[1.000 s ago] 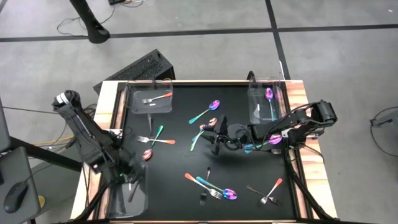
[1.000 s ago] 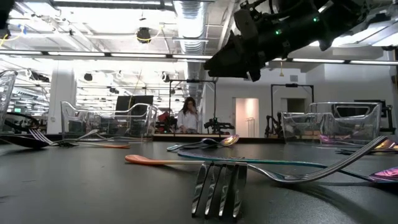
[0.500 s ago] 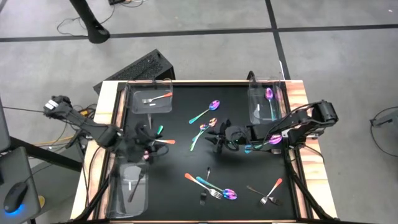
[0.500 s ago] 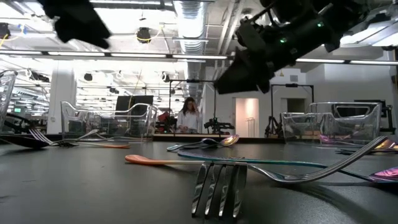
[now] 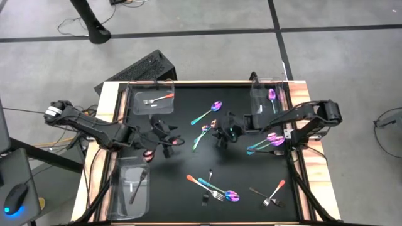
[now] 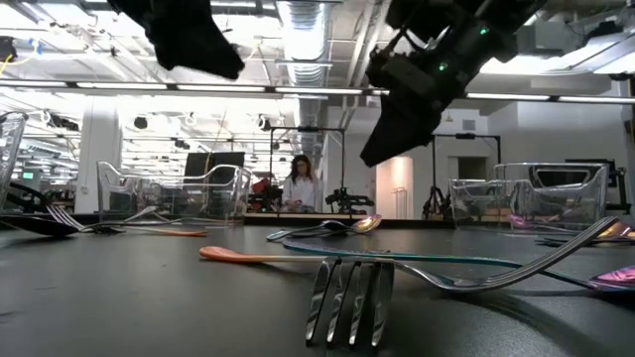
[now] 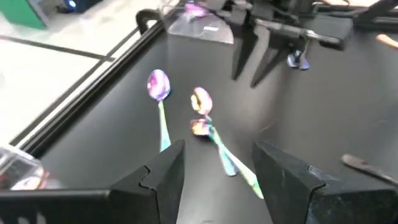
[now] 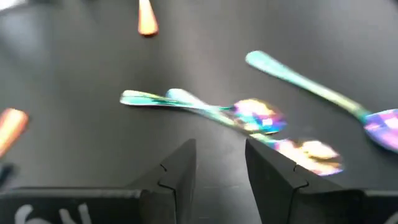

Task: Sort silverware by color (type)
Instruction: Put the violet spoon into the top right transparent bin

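Silverware lies scattered on the black table [image 5: 188,160]. Two iridescent spoons [image 5: 202,133] lie crossed at the middle, and a third [image 5: 208,115] lies just beyond them. My right gripper [image 5: 218,135] hangs open over the crossed pair [image 8: 249,115], tipped down, touching nothing. My left gripper [image 5: 169,139] hovers open left of them, pointing at them [image 7: 200,106] and at the right gripper [image 7: 256,53]. More forks and spoons [image 5: 213,189] lie near the front edge, one of them an orange-handled fork [image 5: 274,192]. An iridescent spoon [image 5: 264,144] lies at the right edge.
Clear bins stand at the far left [image 5: 151,97] with an orange-handled fork, at the near left [image 5: 129,188] with dark pieces, and at the far right [image 5: 267,100] with iridescent pieces. A small reddish spoon [image 5: 149,155] lies beside the left gripper. A person [image 6: 301,183] stands far behind.
My left gripper has swung from over the near-left bin toward the table's middle, rising a little and rolling about its axis, and stays open. My right gripper has tipped more steeply downward and drawn slightly toward the far edge over the crossed spoons. No silverware has moved.
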Robot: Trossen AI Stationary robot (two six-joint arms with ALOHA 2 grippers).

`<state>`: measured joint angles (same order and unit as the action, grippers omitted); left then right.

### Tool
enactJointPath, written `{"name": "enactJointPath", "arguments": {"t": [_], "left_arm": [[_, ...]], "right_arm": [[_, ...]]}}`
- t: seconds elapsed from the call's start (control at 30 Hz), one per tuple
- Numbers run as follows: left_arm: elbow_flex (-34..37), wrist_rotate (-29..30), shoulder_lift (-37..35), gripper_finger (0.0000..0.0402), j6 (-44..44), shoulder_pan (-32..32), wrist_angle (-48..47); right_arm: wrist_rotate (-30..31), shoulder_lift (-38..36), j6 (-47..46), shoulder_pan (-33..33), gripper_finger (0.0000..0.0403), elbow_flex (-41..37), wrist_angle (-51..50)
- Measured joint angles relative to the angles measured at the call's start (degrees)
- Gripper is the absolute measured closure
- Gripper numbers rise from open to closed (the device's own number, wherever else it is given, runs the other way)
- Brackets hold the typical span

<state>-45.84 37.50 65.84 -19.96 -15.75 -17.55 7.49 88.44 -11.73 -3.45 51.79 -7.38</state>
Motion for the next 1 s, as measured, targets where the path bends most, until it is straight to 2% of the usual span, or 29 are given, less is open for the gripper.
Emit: {"name": "enactJointPath", "arguments": {"t": [0.17, 0.23, 0.33, 0.47, 0.73, 1.0], "left_arm": [[6.9, -7.5, 0.0, 0.0227, 3.8, 3.1, 14.4], [9.6, -10.1, 0.0, 0.0227, 4.6, 4.6, 21.2], [13.1, -11.8, 0.0, 0.0227, 4.8, 6.6, 26.0], [15.1, -11.7, -0.1, 0.0227, 5.2, 8.7, 28.1], [16.2, -11.3, -0.1, 0.0227, 7.2, 12.2, 25.9], [16.2, -11.2, -0.1, 0.0227, 7.2, 14.0, 23.6]], "right_arm": [[-5.5, 4.5, 9.7, -7.4, 0.0245, 1.1, 1.2], [-8.0, 6.6, 12.5, -10.1, 0.0245, 3.5, 2.1], [-10.6, 10.2, 17.6, -13.3, 0.0245, 7.7, -0.5], [-10.6, 17.1, 23.4, -15.7, 0.0245, 16.4, -8.1], [-10.6, 29.6, 33.7, -18.2, 0.0245, 34.2, -25.6], [-10.4, 35.4, 38.5, -20.3, 0.0252, 43.0, -34.9]]}}
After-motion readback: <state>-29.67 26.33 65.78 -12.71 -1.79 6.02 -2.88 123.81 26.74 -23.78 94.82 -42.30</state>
